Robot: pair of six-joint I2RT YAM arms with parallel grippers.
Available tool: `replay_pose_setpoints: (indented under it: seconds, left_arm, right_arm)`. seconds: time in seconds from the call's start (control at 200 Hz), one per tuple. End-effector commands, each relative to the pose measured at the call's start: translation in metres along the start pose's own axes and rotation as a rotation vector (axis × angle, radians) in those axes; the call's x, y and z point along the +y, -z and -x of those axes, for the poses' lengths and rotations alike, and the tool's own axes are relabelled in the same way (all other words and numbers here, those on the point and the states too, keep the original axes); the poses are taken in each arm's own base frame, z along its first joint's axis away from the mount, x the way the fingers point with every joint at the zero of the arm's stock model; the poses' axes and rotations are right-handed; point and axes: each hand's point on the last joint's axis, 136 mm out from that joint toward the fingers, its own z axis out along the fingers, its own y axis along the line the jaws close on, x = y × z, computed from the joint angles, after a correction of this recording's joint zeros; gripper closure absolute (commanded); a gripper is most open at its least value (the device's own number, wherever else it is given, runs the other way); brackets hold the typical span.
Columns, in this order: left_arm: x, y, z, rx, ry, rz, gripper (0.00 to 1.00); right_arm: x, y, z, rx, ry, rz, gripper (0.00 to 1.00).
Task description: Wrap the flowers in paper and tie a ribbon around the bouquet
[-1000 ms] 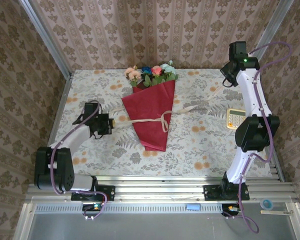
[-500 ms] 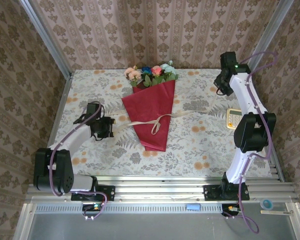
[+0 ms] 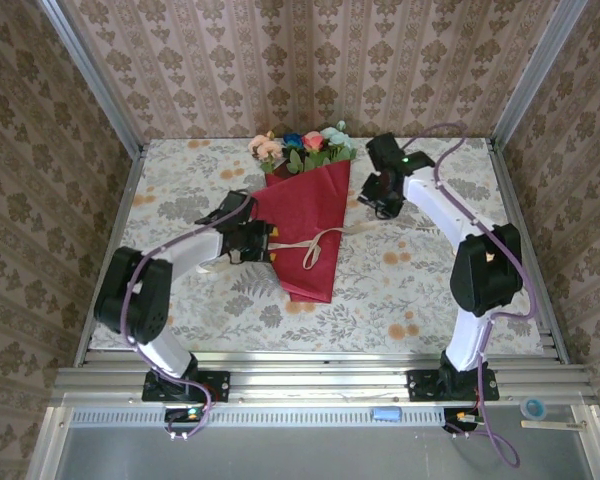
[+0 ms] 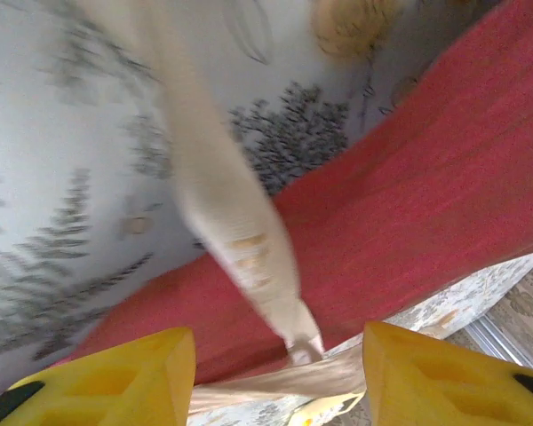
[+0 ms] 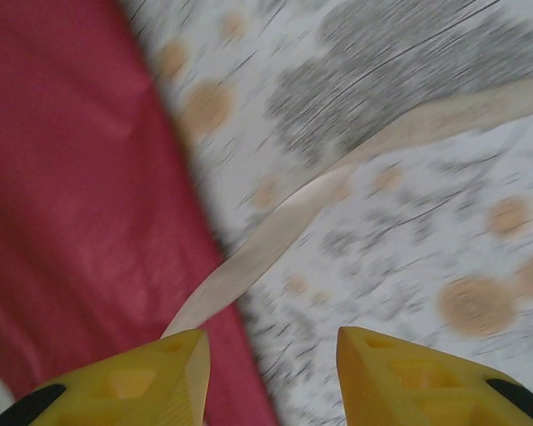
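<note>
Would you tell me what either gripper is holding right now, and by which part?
Nothing: the left gripper and right gripper both stand open over the ribbon, which is not pinched.

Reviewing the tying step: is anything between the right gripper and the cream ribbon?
Nothing visible does. The open right gripper hangs over the narrow cream satin ribbon, which lies bare on the floral tablecloth beside the dark red paper cone.

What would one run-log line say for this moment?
dark red paper cone bouquet: lying flat | cream satin ribbon: across cone | left fingers: open, over ribbon | right fingers: open, over ribbon
</note>
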Motion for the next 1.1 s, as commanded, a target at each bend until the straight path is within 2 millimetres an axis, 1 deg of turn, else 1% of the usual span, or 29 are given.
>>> replay_pose_setpoints:
  seconds: [0.0, 0.05, 0.105, 0.2, 0.29, 0.33, 0.35, 0.37, 0.425, 0.465, 0.515, 0.6, 0.72, 0.795, 0.875, 0.96, 1.095]
  left_arm:
    - [-0.011, -0.011, -0.017, 0.039, 0.001, 0.001, 0.5]
    - [-0.008, -0.018, -0.017, 0.047, -0.003, 0.018, 0.51]
    - [-0.001, -0.025, -0.019, 0.058, -0.008, 0.039, 0.56]
    - [0.011, -0.036, -0.024, 0.083, -0.015, 0.065, 0.65]
    - [0.019, -0.041, -0.027, 0.108, -0.02, 0.07, 0.8]
    - [0.021, -0.039, -0.029, 0.112, -0.029, 0.069, 0.83]
    - [0.022, -0.037, -0.03, 0.112, -0.036, 0.07, 0.83]
    - [0.022, -0.034, -0.031, 0.112, -0.047, 0.071, 0.83]
    - [0.02, -0.024, -0.034, 0.104, -0.089, 0.074, 0.82]
    - [0.018, -0.016, -0.037, 0.097, -0.12, 0.074, 0.81]
    - [0.016, -0.009, -0.041, 0.096, -0.149, 0.073, 0.81]
    - [0.021, -0.006, -0.044, 0.117, -0.15, 0.075, 0.82]
    - [0.029, -0.007, -0.042, 0.118, -0.134, 0.082, 0.85]
    - [0.029, -0.009, -0.042, 0.123, -0.136, 0.082, 0.87]
    - [0.026, -0.011, -0.043, 0.123, -0.143, 0.08, 0.86]
    - [0.018, -0.011, -0.044, 0.118, -0.152, 0.065, 0.81]
    - [0.004, -0.011, -0.049, 0.117, -0.184, 0.055, 0.68]
  right_arm:
    - [0.029, -0.025, -0.022, 0.109, -0.02, 0.092, 0.56]
    - [0.036, -0.034, -0.029, 0.14, -0.023, 0.107, 0.57]
    - [0.043, -0.047, -0.033, 0.169, -0.027, 0.135, 0.58]
    - [0.046, -0.072, -0.035, 0.228, -0.05, 0.167, 0.58]
    - [0.046, -0.092, -0.03, 0.256, -0.031, 0.211, 0.56]
    - [0.047, -0.098, -0.025, 0.26, -0.017, 0.249, 0.55]
    - [0.044, -0.101, -0.025, 0.268, -0.013, 0.256, 0.55]
    - [0.046, -0.103, -0.018, 0.254, -0.006, 0.282, 0.54]
    - [0.043, -0.106, -0.012, 0.245, 0.012, 0.323, 0.5]
    - [0.04, -0.109, -0.009, 0.25, 0.021, 0.347, 0.47]
    - [0.039, -0.112, -0.009, 0.274, 0.029, 0.389, 0.46]
    - [0.04, -0.12, -0.016, 0.316, 0.057, 0.427, 0.46]
    - [0.044, -0.127, -0.025, 0.338, 0.081, 0.466, 0.46]
    - [0.044, -0.129, -0.03, 0.347, 0.08, 0.459, 0.46]
    - [0.038, -0.134, -0.04, 0.37, 0.076, 0.421, 0.46]
    - [0.026, -0.137, -0.052, 0.39, 0.065, 0.391, 0.45]
    - [0.008, -0.128, -0.074, 0.419, 0.037, 0.387, 0.44]
